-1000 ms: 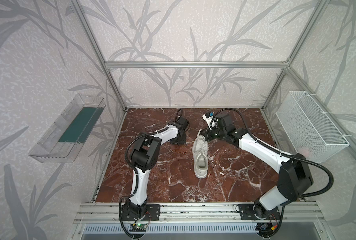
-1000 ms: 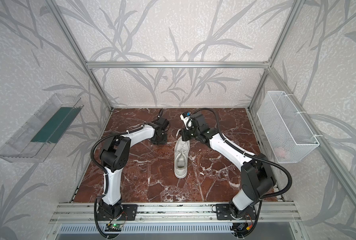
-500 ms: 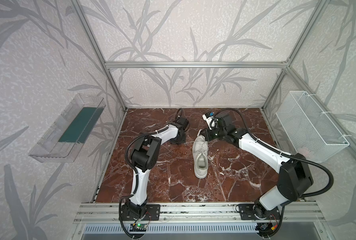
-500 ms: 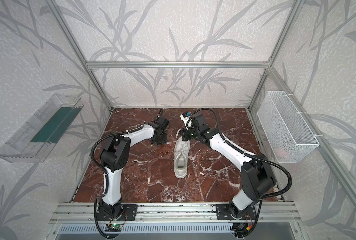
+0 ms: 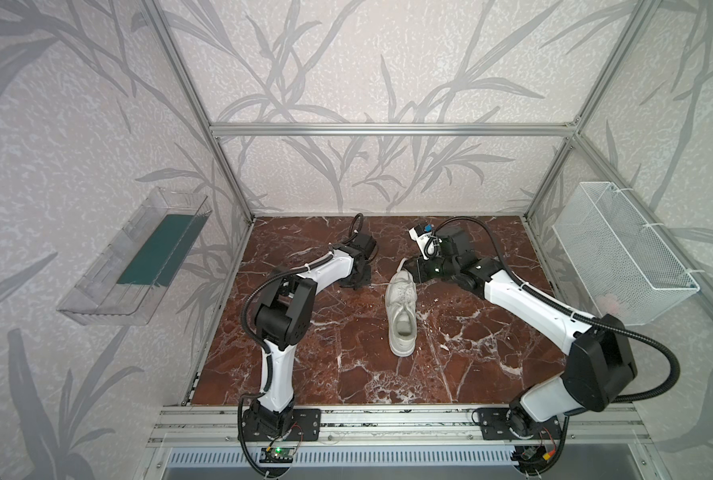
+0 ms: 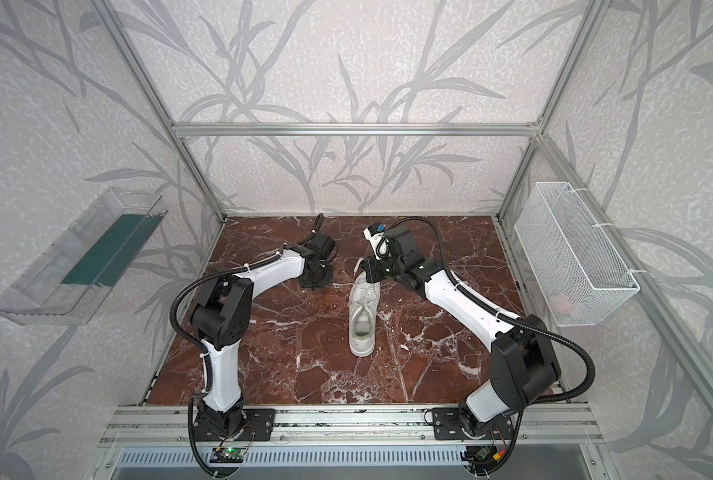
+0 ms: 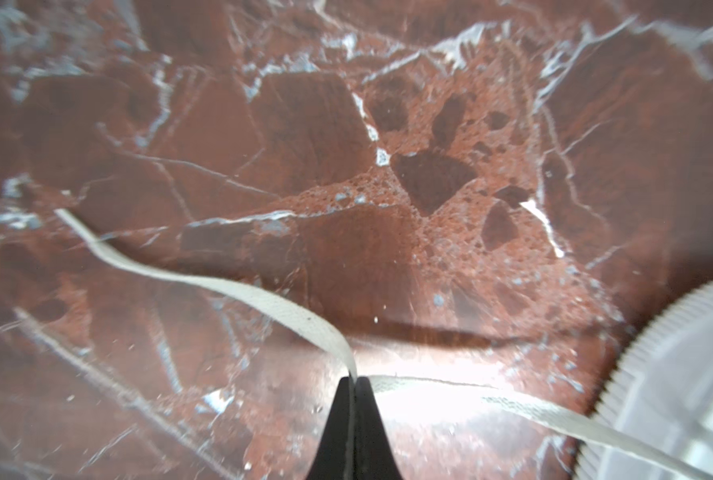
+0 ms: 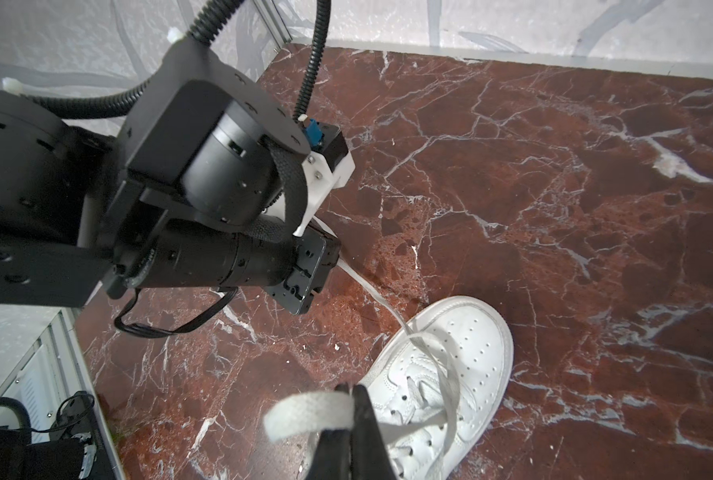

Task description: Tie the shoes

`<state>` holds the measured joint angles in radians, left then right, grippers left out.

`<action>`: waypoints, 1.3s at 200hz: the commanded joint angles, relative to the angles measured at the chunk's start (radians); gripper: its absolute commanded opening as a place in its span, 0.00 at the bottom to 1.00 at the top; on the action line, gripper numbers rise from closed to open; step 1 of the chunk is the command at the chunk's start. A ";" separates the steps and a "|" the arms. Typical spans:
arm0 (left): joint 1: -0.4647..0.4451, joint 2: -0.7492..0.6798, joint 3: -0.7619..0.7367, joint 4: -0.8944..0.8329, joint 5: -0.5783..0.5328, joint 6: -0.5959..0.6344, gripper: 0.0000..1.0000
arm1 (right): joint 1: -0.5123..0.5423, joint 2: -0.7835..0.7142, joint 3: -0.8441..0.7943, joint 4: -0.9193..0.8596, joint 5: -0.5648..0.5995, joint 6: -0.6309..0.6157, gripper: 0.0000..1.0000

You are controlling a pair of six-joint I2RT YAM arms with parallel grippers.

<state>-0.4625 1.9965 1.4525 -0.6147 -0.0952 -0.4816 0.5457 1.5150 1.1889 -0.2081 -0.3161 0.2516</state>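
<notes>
In both top views the sneaker stands on its sole in the middle of the red marble floor, toe toward the back wall. The left arm has its elbow raised and its wrist bent down, so the left gripper points at the floor just beside the toe. The right arm is held up, with the right gripper at the toe from the other side. There the fingertips are too small for us to judge. The left wrist view shows us the jaws pressed together on a flat lace. The right wrist view shows the jaws closed on a lace loop above the sneaker, and the lace running from the left gripper to the sneaker.
</notes>
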 commanded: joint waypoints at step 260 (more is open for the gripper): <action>0.034 -0.453 -0.221 -0.144 -0.179 0.016 0.00 | -0.151 -0.635 -0.285 -0.353 0.370 0.079 0.00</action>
<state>-0.4419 1.5818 1.2476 -0.7113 -0.2420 -0.4778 0.4252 0.9154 0.9249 -0.5194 0.0223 0.3115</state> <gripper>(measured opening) 0.047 0.046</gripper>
